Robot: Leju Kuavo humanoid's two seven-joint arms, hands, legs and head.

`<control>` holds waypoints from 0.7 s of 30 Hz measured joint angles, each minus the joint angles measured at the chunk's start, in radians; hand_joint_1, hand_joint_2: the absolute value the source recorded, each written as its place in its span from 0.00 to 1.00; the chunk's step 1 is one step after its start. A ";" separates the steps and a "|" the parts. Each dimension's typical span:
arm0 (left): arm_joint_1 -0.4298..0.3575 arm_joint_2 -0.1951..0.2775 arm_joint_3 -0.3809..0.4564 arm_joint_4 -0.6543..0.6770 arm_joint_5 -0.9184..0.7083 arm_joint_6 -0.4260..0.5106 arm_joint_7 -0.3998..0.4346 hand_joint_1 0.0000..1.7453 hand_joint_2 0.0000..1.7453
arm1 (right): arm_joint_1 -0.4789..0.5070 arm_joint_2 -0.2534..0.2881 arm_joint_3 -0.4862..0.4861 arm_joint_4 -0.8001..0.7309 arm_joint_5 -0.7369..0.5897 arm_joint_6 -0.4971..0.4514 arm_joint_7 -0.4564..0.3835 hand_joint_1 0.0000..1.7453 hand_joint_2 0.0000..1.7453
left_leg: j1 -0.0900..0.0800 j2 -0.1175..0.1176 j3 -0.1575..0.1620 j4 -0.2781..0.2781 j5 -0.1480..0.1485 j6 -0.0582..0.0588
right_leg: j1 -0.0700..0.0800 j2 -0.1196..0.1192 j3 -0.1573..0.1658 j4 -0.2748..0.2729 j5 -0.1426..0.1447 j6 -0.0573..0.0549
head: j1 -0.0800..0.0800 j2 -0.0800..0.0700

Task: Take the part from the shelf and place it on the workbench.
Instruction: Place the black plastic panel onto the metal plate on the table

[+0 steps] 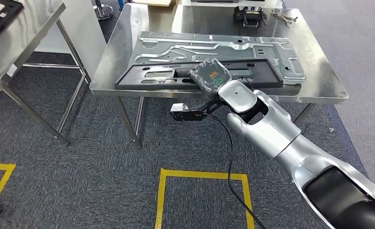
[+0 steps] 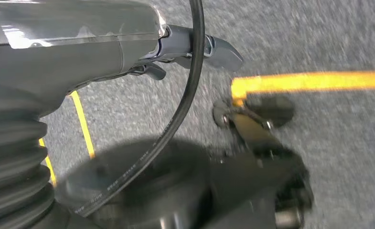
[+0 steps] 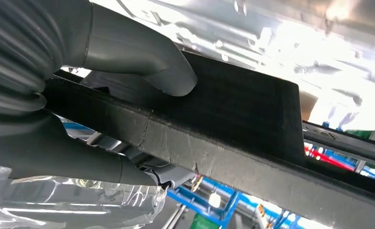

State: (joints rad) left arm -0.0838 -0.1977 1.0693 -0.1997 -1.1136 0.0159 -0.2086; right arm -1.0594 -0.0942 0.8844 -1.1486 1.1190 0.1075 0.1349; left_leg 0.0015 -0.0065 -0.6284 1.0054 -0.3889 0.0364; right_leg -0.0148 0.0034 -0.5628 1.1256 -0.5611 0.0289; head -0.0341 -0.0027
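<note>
Task status: my right hand grips the part, a long black flat frame; in the right wrist view my thumb presses on one face of the part and my fingers wrap the opposite face, so the grasp is closed on the near edge. The part extends across the front of the bench, one end overhanging the front edge slightly, the rest overlapping the grey stamped metal panel behind it; I cannot tell whether its full weight rests on the bench or is partly or wholly carried by me. Judgement: retrieval from the shelf is complete and transport is complete; remaining steps are to settle the part flat, release the grasp and withdraw the arm.

My left hand hangs over the carpet near a yellow floor line; its fingers appear curled with nothing held, though the picture is blurred.

Count: one black part; one grey panel; one steel bench carrying the panel; a second bench to the left; one dark clamp-like fixture and one small metal tool at the far edge.
</note>
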 joint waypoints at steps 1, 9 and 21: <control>-0.002 -0.005 0.000 0.000 0.000 -0.002 0.000 0.00 1.00 | 0.000 0.000 0.000 0.003 -0.001 -0.002 0.000 1.00 1.00 | 0.000 0.000 0.006 0.000 -0.006 0.004 | 0.001 0.000 -0.042 0.061 -0.023 0.002 | 0.000 0.000; -0.004 -0.020 0.000 0.002 -0.006 -0.010 -0.002 0.00 1.00 | 0.018 -0.022 0.000 0.023 -0.011 -0.015 -0.001 1.00 1.00 | -0.012 -0.010 0.073 0.005 -0.073 -0.001 | 0.016 -0.001 -0.099 -0.095 0.157 -0.031 | 0.000 0.000; -0.004 -0.024 -0.002 0.003 -0.014 -0.003 0.001 0.00 1.00 | 0.073 -0.080 -0.012 0.022 -0.024 -0.038 -0.009 1.00 1.00 | 0.017 0.001 -0.073 0.190 -0.079 -0.060 | -0.003 0.001 0.009 -0.129 0.100 -0.046 | 0.000 0.000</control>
State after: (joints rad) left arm -0.0876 -0.2213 1.0674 -0.1968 -1.1278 0.0130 -0.2079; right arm -0.9863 -0.1747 0.8724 -1.1271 1.0952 0.0697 0.1263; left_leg 0.0189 -0.0059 -0.7014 1.1957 -0.4682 -0.0238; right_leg -0.0177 0.0048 -0.5541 0.9966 -0.4614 -0.0166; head -0.0341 -0.0027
